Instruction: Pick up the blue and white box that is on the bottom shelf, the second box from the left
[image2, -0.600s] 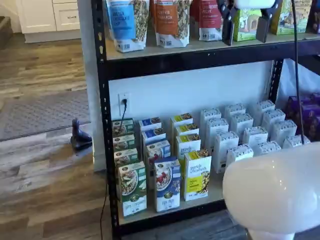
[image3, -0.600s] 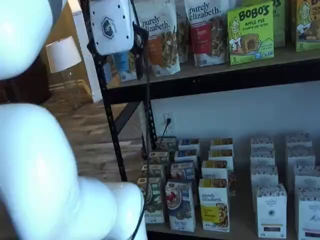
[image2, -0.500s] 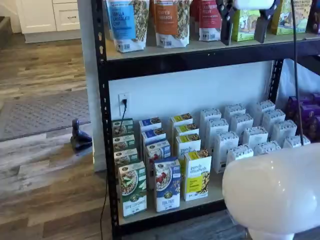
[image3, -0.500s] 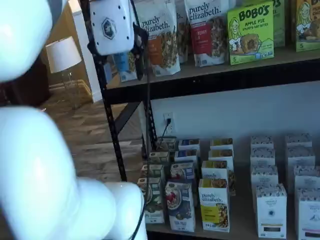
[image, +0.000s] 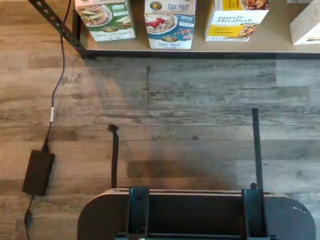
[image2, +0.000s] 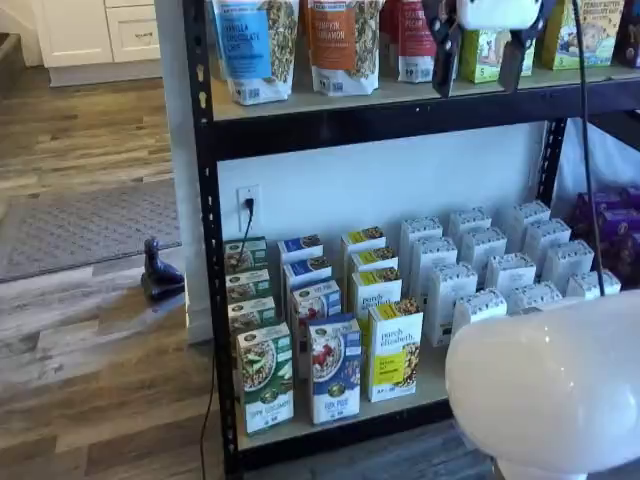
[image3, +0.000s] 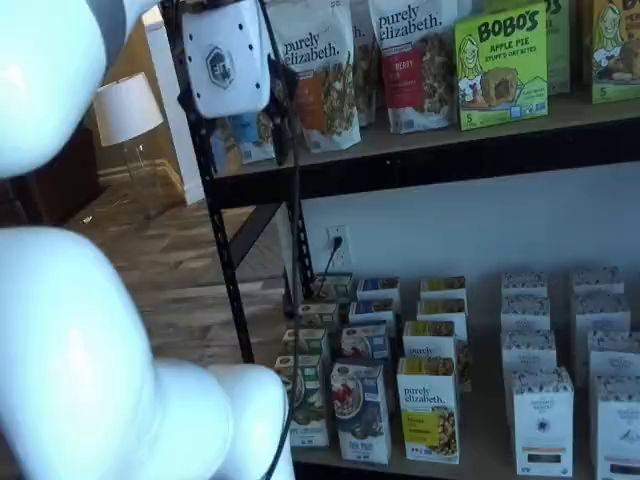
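Gripper (image2: 477, 62) hangs high at the level of the upper board, its two black fingers plainly spread with empty air between them, nothing held. Compared with half a second back, it has slid a little leftward along the upper board in a shelf view, and the white body (image3: 225, 55) sits slightly lower and further right in the other; a small shift, so I judge the approach barely begun, with the whole descent to the target left to do. Blue and white box (image2: 334, 370) stands upright at the front edge of the bottom shelf (image2: 330, 425), touching or just beside the green and white carton (image2: 265, 380) on one flank and the yellow and white carton (image2: 396, 350) on the other; more rows of the same stand behind it. Wrist view alone gives the cartons' feet along the shelf's black beam, the blue and white box (image: 170, 30) among them, plus bare plank floor in front, a black power brick (image: 37, 171) on its cable well away from the box, and the dark mount (image: 195, 215). Fingers show there too. Both shelf views alone give gripper against shelves; the arm's white shell (image2: 545, 385) hides the shelf's far end.
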